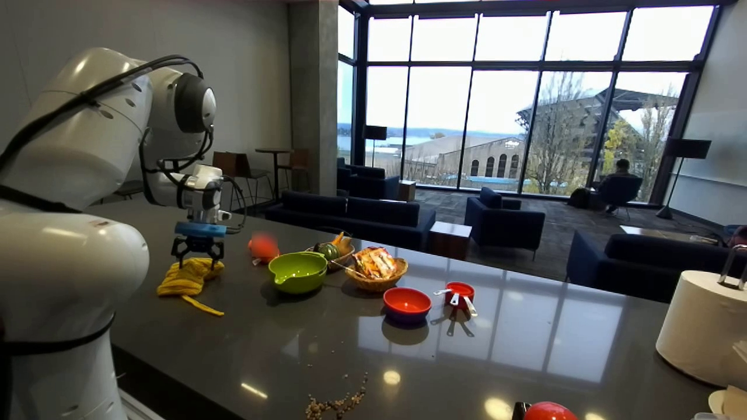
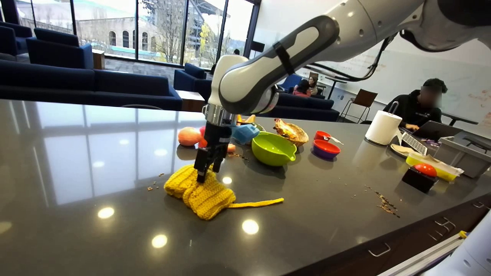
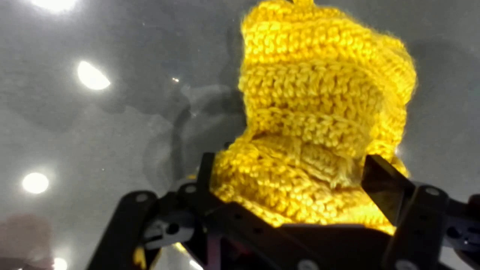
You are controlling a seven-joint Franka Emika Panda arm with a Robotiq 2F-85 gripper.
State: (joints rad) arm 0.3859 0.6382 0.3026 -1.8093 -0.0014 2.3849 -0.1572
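Mirroring windows [image 1: 502,96], grey counter [image 1: 262,344], sofas [image 1: 382,212] beyond

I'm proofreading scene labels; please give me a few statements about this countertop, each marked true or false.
1. The fingers stand apart, with yellow knitting showing between them in the wrist view. True.
2. The yellow strap is coiled up. False: the yellow strap stretches out across the counter.
3. The green bowl has a pouring spout. True.
4. The paper towel roll lies on its side. False: the roll stands upright.
5. The measuring cups sit beside the red-and-purple bowl. True.
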